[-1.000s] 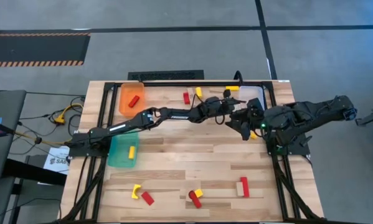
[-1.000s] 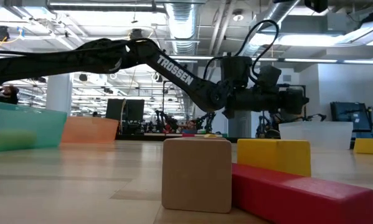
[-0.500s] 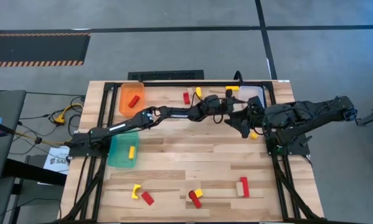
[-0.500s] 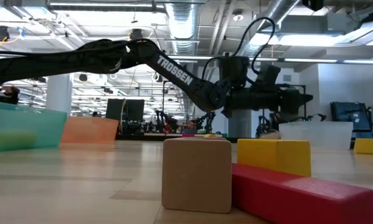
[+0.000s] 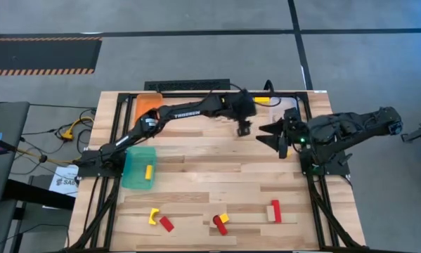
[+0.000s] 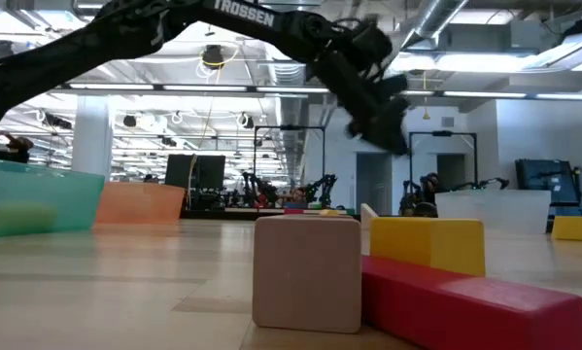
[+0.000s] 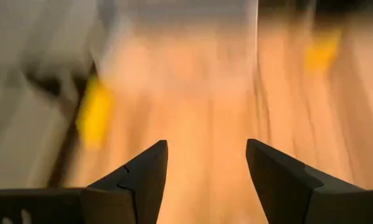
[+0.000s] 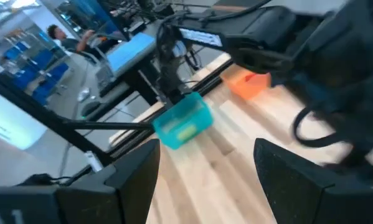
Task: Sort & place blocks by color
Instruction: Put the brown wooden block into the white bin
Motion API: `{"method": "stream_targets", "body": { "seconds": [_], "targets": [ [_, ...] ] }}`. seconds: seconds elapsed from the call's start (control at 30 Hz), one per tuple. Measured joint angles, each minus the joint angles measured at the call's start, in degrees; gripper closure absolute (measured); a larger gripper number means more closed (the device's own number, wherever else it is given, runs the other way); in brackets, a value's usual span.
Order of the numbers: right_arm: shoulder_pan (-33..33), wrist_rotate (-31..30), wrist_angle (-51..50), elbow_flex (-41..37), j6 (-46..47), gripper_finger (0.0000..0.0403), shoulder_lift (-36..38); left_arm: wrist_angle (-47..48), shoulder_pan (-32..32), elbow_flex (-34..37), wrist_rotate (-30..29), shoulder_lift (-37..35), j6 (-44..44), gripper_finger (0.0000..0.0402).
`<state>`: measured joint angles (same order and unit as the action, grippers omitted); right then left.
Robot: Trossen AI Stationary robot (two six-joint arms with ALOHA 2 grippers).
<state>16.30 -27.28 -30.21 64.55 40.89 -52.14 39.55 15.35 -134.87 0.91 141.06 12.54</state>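
My left arm reaches across the far half of the table. Its gripper [image 5: 244, 128] hangs high above the boards [image 6: 383, 126], slanting down, open [image 7: 206, 168] with nothing between the fingers. My right gripper [image 5: 270, 138] waits at the right, raised and open [image 8: 206, 168], holding nothing. Blocks lie on the table near the front edge: two yellow ones [image 5: 152, 216], red ones [image 5: 166, 223] [image 5: 219, 225] and a red bar [image 5: 275, 210]. In the low view a wood cube [image 6: 307, 272], a yellow block [image 6: 427, 243] and a red bar [image 6: 470, 303] lie together. Another yellow block [image 5: 147, 171] lies in the teal bin.
The teal bin [image 5: 138, 169] stands at the left. The orange bin [image 5: 147, 107] at the far left is partly under my left arm. The clear bin [image 5: 286, 105] stands at the far right, a yellow block [image 5: 263, 100] beside it. The middle boards [image 5: 210, 172] are bare.
My left gripper has drawn back left from the clear bin at about the same height. It has tipped from about level to slanting downward. The arm now covers the red and yellow blocks at the far middle.
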Motion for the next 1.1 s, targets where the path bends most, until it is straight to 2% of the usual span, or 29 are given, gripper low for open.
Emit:
{"method": "stream_targets", "body": {
  "seconds": [0.13, 0.17, 0.3, 0.4, 0.5, 0.57, 0.73, 1.1],
  "targets": [
    [-2.09, 0.21, -0.23, 0.00, -3.19, 0.0121, -0.02, 11.21, 0.20, 0.00, 0.51, -0.81, -9.92, 0.0195],
    [-2.51, 0.25, -0.23, 0.00, -4.09, 0.0121, 0.00, 11.86, 0.20, 0.48, 1.11, -0.81, -9.70, 0.0195],
    [-4.28, 3.74, -0.60, 0.00, -8.48, 0.0121, 0.00, 15.20, -0.64, 2.14, 0.86, -0.27, 8.53, 0.0195],
    [-6.09, 8.12, -0.61, 0.00, -10.83, 0.0121, -0.01, 13.35, -1.57, 2.11, 0.44, -0.41, 20.81, 0.0195],
    [-7.35, 12.16, -0.67, 0.00, -12.57, 0.0121, -0.13, 8.60, -1.99, 2.93, 1.38, 0.74, 27.33, 0.0195],
    [-8.00, 15.12, -0.75, 0.00, -13.82, 0.0121, -0.57, 8.66, -1.92, 3.15, 1.15, 2.06, 29.66, 0.0195],
    [-9.05, 21.34, -1.01, 0.07, -14.83, 0.0121, -1.14, 4.82, -1.77, 2.93, -1.66, 4.43, 29.76, 0.0195],
    [-9.49, 22.89, -0.36, -0.02, -13.63, 0.0121, -2.82, 7.08, -0.11, 2.97, -1.96, 7.21, 22.82, 0.0195]
  ]
}}
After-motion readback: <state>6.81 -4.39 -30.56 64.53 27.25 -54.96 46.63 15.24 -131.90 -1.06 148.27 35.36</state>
